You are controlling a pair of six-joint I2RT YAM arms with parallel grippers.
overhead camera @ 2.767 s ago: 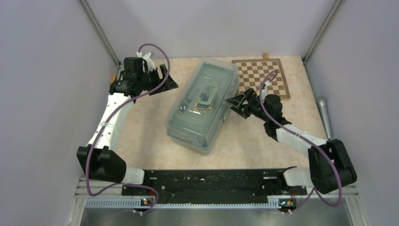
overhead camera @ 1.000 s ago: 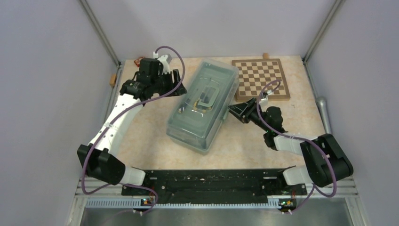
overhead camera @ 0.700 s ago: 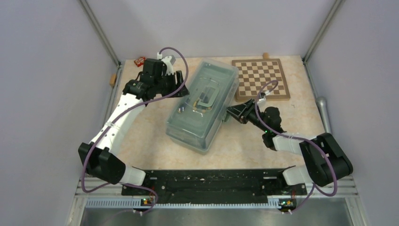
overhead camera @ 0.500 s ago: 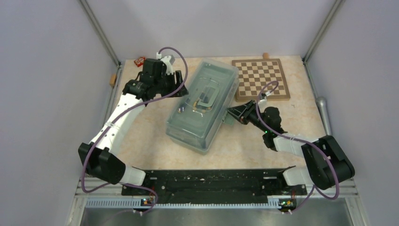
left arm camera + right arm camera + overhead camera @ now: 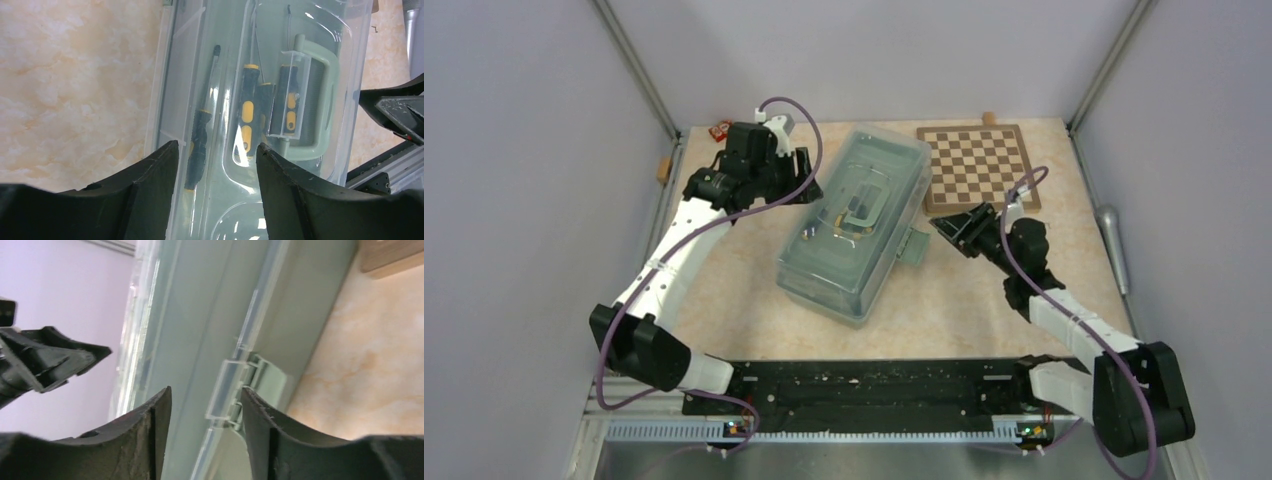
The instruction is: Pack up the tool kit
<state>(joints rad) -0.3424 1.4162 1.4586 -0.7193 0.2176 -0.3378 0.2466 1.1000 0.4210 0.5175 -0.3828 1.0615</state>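
The pale-green toolbox (image 5: 854,225) lies slantwise mid-table with its translucent lid (image 5: 280,45) down. Yellow-black screwdrivers (image 5: 248,112) show through the lid, beside the green carry handle (image 5: 322,100). A green side latch (image 5: 914,247) sticks out from the box's right wall, and in the right wrist view this latch (image 5: 267,377) is just ahead of the fingers. My left gripper (image 5: 806,192) hovers open over the lid's left part (image 5: 216,147), holding nothing. My right gripper (image 5: 944,228) stands open a little right of the latch (image 5: 206,390), apart from it.
A wooden chessboard (image 5: 979,165) lies at the back right, close behind the right gripper. A small red-orange item (image 5: 720,129) sits in the back left corner. A grey metal cylinder (image 5: 1112,235) lies along the right edge. The black rail (image 5: 874,385) spans the near edge.
My right gripper has drawn back to the right, away from the box, and the green latch now sticks out from the box's side. The left arm has barely moved.
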